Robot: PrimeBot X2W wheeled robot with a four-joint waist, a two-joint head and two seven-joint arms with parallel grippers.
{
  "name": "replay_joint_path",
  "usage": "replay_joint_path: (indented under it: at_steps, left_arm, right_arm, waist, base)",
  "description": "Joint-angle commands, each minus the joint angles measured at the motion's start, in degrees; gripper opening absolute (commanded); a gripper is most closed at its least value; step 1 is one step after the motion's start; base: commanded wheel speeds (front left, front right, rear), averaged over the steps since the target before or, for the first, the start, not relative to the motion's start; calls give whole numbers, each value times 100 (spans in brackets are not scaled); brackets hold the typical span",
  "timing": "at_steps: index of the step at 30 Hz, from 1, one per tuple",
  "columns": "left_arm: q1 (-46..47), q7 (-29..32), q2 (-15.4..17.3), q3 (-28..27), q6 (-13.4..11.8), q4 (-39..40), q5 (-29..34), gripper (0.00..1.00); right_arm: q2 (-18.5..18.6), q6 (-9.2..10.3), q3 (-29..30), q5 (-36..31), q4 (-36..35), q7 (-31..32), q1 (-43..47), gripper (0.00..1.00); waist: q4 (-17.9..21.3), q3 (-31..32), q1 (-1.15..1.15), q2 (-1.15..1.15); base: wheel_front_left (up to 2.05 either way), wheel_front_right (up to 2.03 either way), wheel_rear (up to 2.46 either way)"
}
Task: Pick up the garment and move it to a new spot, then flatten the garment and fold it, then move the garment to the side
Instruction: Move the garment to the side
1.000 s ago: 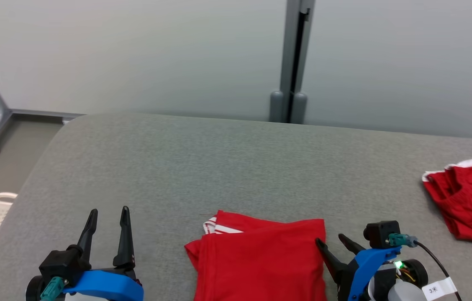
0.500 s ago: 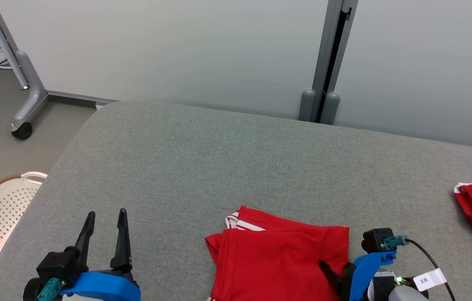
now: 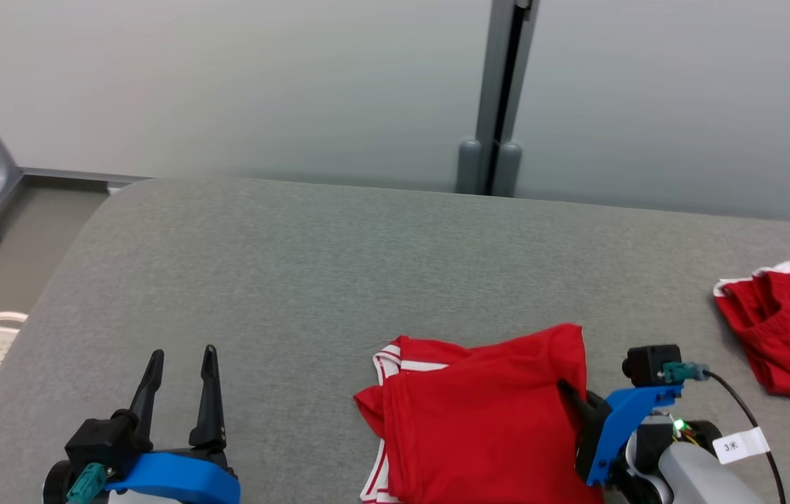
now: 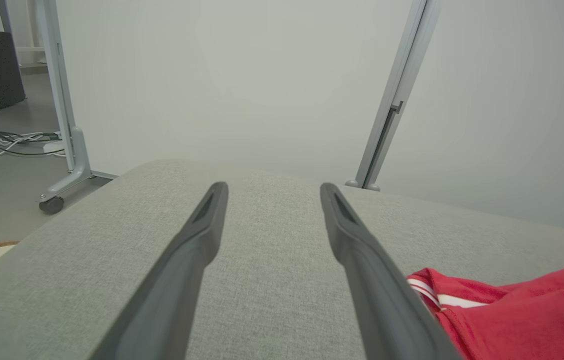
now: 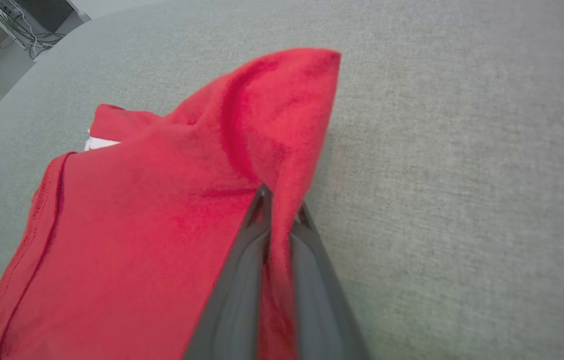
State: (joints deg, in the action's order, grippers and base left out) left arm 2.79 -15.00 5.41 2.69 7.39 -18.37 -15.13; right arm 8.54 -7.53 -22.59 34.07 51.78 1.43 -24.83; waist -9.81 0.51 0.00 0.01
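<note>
Right gripper [image 5: 280, 207] pinches the red garment [image 3: 479, 413] at its right edge.
Left gripper [image 3: 181, 364] sits wide open, well left of the garment.

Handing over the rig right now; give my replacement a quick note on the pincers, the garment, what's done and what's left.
Right pincer shut on the red garment at its right edge, cloth peaked up.
Left pincer open, over the grey table, apart from the garment.
Second red garment lies far right.
Done: grasp. Left, likely: set the folded garment aside.
</note>
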Motion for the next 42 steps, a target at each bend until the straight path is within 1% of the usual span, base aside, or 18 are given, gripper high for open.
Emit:
replay_joint_path:
  at_steps: [1,6,11,18,23,27,31,37,40,42]
  left_arm:
    - [65,-24,-9,26,17,31,-11,100]
    - [128,-24,-62,145,17,76,-41,100]
    - [179,-24,-95,289,17,81,-42,100]
    - [360,-25,-144,547,17,48,-67,100]
    - [496,-24,-174,710,17,-7,-91,100]
    - [563,-24,-185,765,17,-30,-82,100]
    - [607,-24,-168,798,17,-19,-52,100]
    - [771,-24,-52,842,17,-28,-2,100]
    - [885,-24,-21,880,17,-37,17,100]
    - [994,-24,-15,921,17,-38,27,100]
  right_arm:
    - [59,6,-11,39,-50,-57,-103,0]
    - [235,6,-43,185,-260,-270,-214,0]
    - [325,5,-103,291,-446,-404,-283,0]
    - [465,5,-75,399,-634,-592,-131,0]
    - [646,5,-111,494,-858,-673,43,0]
    - [808,4,-143,561,-1132,-765,125,0]
    - [1005,4,-252,617,-1466,-876,41,0]
    - [1304,4,-507,579,-1722,-732,-552,0]
    - [1490,4,-617,617,-1692,-592,-975,0]
    - [1725,5,-671,577,-1587,-472,-1302,0]
  waist:
    - [78,36,0,-1]
    - [474,9,0,-1]
    - [1019,-45,0,-1]
    - [1691,-147,0,-1]
    - [1950,-223,0,-1]
    - [2030,-296,0,-1]
    - [1998,-433,0,-1]
    - [1862,-772,0,-1]
    - [1774,-967,0,-1]
    - [1700,-1107,0,-1]
  base:
    - [0,0,0]
    - [0,0,0]
    - [0,0,0]
    - [0,0,0]
    - [0,0,0]
    - [0,0,0]
    - [0,0,0]
    - [0,0,0]
    - [0,0,0]
    - [0,0,0]
